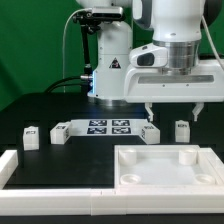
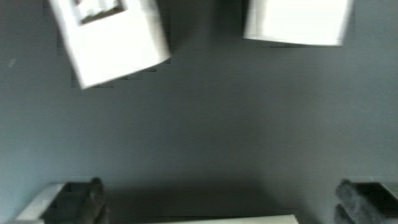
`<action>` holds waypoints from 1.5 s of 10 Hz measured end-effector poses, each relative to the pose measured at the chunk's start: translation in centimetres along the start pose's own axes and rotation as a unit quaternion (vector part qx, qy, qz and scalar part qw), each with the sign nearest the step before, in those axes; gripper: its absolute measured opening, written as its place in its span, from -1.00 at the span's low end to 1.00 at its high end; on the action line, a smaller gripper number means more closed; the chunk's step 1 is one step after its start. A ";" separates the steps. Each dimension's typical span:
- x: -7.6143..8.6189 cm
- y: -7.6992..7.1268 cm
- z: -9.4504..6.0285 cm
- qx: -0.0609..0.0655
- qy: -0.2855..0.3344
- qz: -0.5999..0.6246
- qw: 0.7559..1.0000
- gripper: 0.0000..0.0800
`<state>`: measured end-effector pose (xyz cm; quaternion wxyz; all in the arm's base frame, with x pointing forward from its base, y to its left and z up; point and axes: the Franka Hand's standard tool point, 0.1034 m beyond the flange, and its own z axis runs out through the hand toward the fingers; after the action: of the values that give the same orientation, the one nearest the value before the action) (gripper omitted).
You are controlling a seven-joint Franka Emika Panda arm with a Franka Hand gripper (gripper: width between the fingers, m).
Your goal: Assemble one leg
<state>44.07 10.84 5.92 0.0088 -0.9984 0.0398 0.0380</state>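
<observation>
Hovering: recorded gripper [image 1: 173, 110] spread wide, empty, above table [image 1: 40, 104]. Found leg [image 1: 150, 132] just beside marker board [image 1: 107, 126], second leg [image 1: 182, 129] near it, neither between jaws. Judged risk: descending into gap between them, closing on nothing or knocking one over.

No words or numbers can be read. A dark triangle sign [image 1: 115, 63] is on the white robot base [image 1: 112, 80]. Black-and-white square tags are on the marker board [image 1: 108, 126] and on a small leg [image 1: 30, 136].
</observation>
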 end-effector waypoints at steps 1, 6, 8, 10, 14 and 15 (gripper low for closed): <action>-0.5 -0.9 0.1 0.004 -0.003 0.069 0.998 0.62; -1.3 -2.4 0.4 0.016 -0.016 0.148 0.989 0.62; -1.8 -2.1 0.6 0.013 -0.038 0.133 0.990 0.62; -2.9 -1.9 1.3 0.010 -0.135 0.134 0.982 0.62; -4.2 -1.8 2.2 0.023 -0.303 0.112 0.946 0.62; -4.7 -1.7 2.6 0.031 -0.348 0.102 0.931 0.62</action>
<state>39.33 12.98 3.75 0.0486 -0.9122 0.1375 0.3829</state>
